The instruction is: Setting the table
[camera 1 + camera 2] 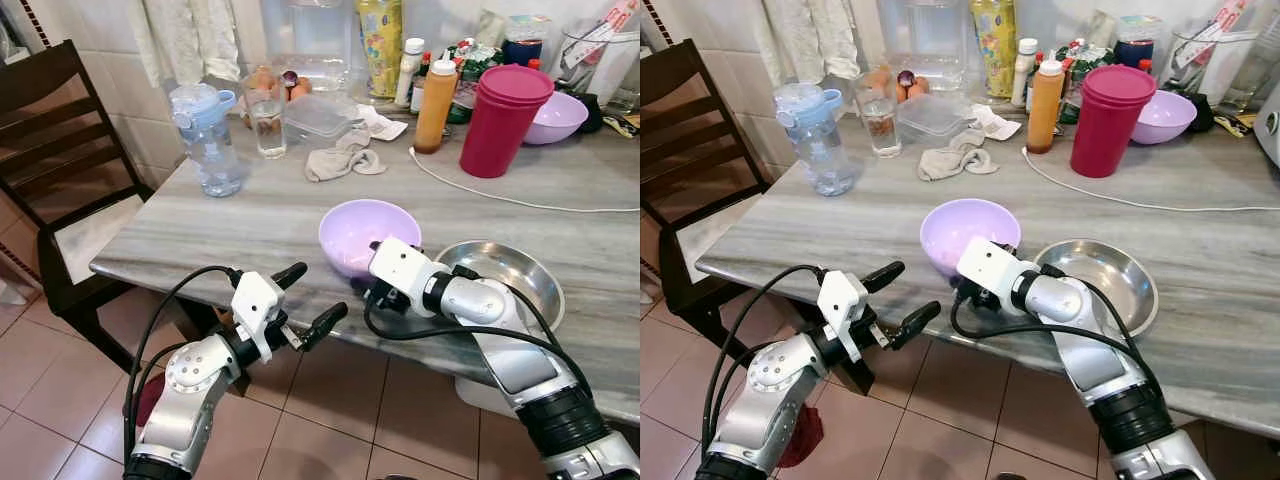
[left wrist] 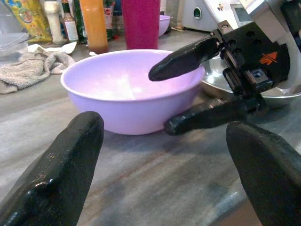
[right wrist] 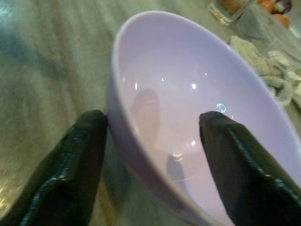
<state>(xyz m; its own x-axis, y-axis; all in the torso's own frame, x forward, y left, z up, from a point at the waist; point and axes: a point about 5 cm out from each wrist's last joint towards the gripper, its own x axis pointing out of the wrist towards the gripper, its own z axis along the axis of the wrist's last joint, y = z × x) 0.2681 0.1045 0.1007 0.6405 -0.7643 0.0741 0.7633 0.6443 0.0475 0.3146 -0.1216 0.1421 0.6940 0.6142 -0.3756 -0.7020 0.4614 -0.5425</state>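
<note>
Now the right gripper (image 1: 362, 268) is straddling the round lilac plastic bowl's (image 1: 355, 232) near rim, fingers parted, one inside, one outside, at frame centre.

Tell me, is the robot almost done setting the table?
Not nearly. Done: a lilac bowl and a steel dish sit near the table's front edge. In hand: the right end effector straddles the bowl's rim, one finger inside, one outside, not yet closed. The left end effector waits open. Left: cups and bottles crowd the back.
</note>
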